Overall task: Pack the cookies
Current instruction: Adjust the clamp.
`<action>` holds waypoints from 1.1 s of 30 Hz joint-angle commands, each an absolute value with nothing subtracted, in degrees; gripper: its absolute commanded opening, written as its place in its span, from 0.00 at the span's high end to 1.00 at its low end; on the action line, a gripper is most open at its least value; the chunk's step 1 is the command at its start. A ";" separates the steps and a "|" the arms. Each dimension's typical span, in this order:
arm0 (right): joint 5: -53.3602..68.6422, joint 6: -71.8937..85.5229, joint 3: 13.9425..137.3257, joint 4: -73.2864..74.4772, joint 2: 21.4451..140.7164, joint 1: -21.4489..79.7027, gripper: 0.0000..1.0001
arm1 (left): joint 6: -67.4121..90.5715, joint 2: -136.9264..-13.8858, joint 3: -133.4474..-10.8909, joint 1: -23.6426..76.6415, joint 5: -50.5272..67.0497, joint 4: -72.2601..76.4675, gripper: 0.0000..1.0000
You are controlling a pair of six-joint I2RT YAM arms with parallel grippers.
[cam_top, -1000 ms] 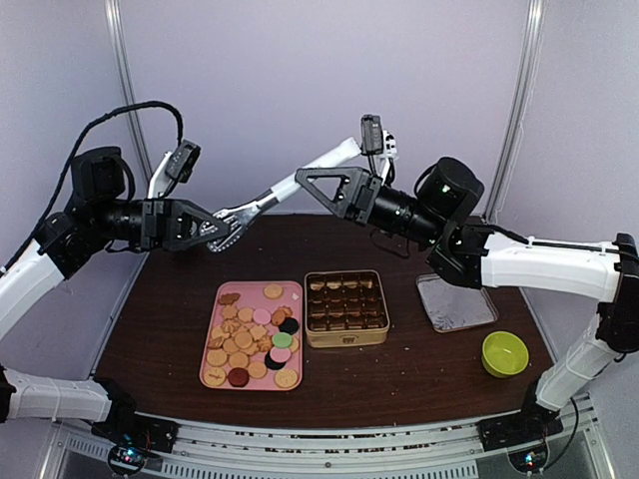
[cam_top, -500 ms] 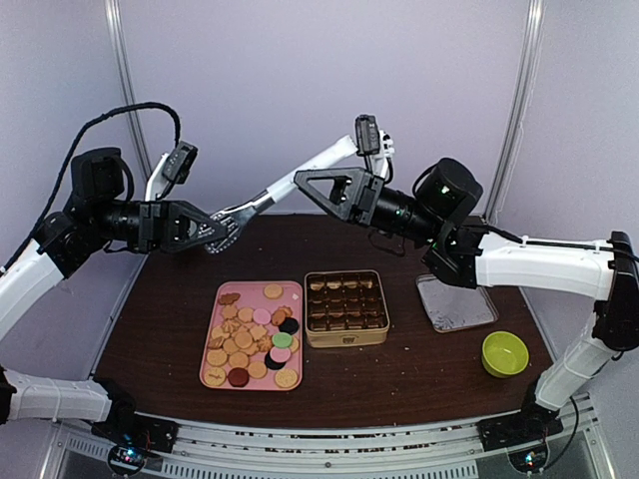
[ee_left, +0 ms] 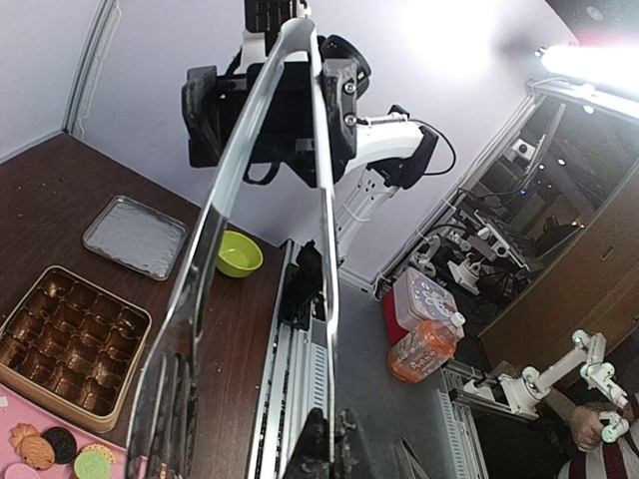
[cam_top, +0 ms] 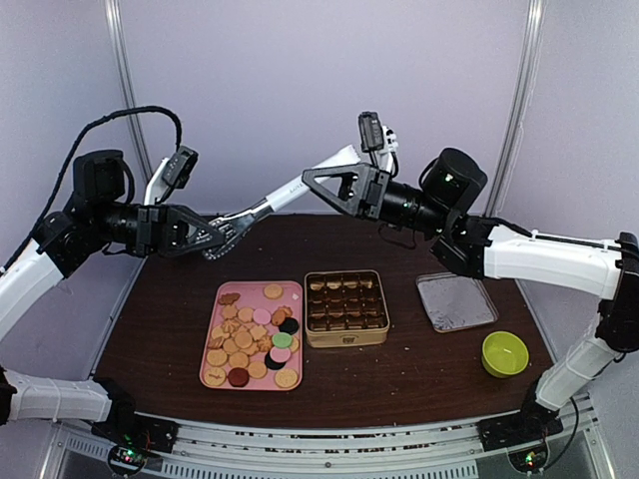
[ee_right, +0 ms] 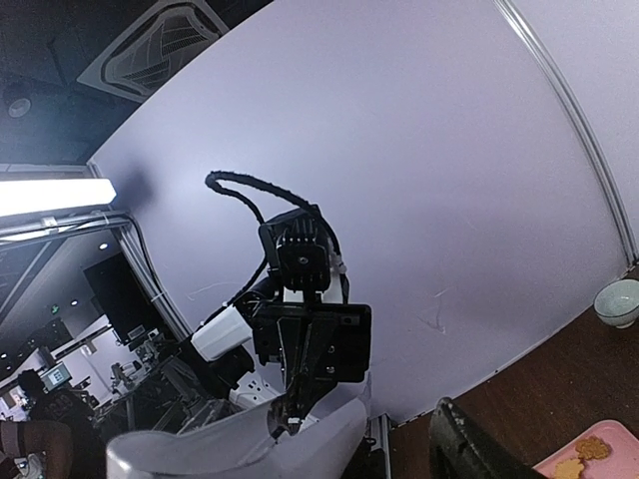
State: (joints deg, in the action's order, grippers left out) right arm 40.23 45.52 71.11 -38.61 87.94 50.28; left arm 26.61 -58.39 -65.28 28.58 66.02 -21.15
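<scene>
Clenching one arm of the metal tongs (cam_top: 262, 207), the left claw (cam_top: 213, 236) hangs above the far left of the table (cam_top: 160, 329). The tongs slant up into the right claw (cam_top: 312, 182), whose jaws stand wide on either side of the tongs' arms; it seems to hold them, though I cannot tell for sure. Below, the cookies (cam_top: 250, 339) lie heaped on a pink tray (cam_top: 296, 291). Just beside it sits a gold tin (cam_top: 345, 340) with brown cells, then its lid (cam_top: 456, 301) and a green bowl (cam_top: 504, 352).
</scene>
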 commanded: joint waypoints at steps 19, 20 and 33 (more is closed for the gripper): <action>45.33 46.55 76.50 -37.88 91.02 52.57 0.38 | 24.44 -57.39 -67.06 28.22 68.84 -19.16 1.00; 45.54 46.67 76.69 -38.00 91.24 52.58 0.40 | 24.43 -57.39 -67.07 28.24 68.94 -19.24 1.00; 43.92 40.78 74.89 -30.35 87.08 52.09 0.55 | 16.84 -58.57 -68.65 25.66 68.18 -27.71 0.92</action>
